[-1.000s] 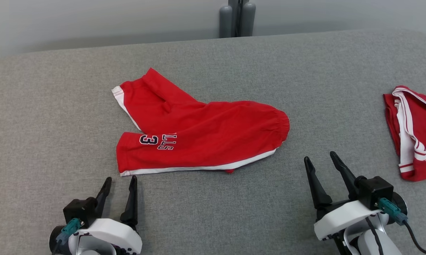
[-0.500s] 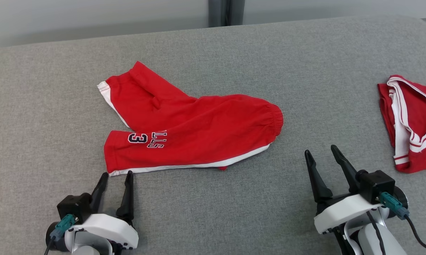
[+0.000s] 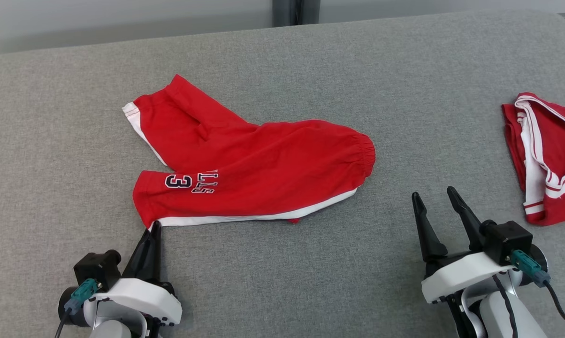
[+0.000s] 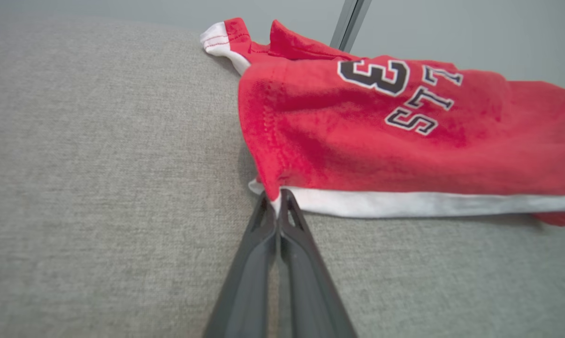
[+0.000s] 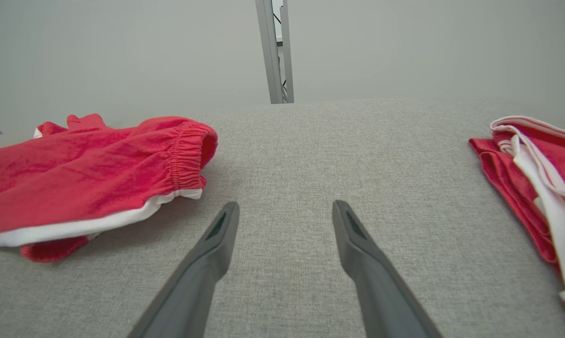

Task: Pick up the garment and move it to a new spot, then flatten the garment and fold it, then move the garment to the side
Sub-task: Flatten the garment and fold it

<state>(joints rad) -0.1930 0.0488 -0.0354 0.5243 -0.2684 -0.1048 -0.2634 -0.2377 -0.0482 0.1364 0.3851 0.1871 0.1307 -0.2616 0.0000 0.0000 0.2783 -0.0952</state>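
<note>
You see shorts (image 3: 263,173) mid-cushion (image 3: 282,70), flat. Long axis runs left-right: waistband toward your right, leg openings toward left, far leg angled away. Left gripper (image 3: 155,227) pressed together, pinching near leg's hem corner. Right gripper (image 3: 433,192) spread wide, just off waistband end, clear of cloth. Red top (image 3: 545,155) far right.

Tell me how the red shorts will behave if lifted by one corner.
Probably floppy: the red shorts lie creased and soft, so they should hang down. Likely light, being thin cloth. The left gripper pinches only a hem corner, which might slip.
</note>
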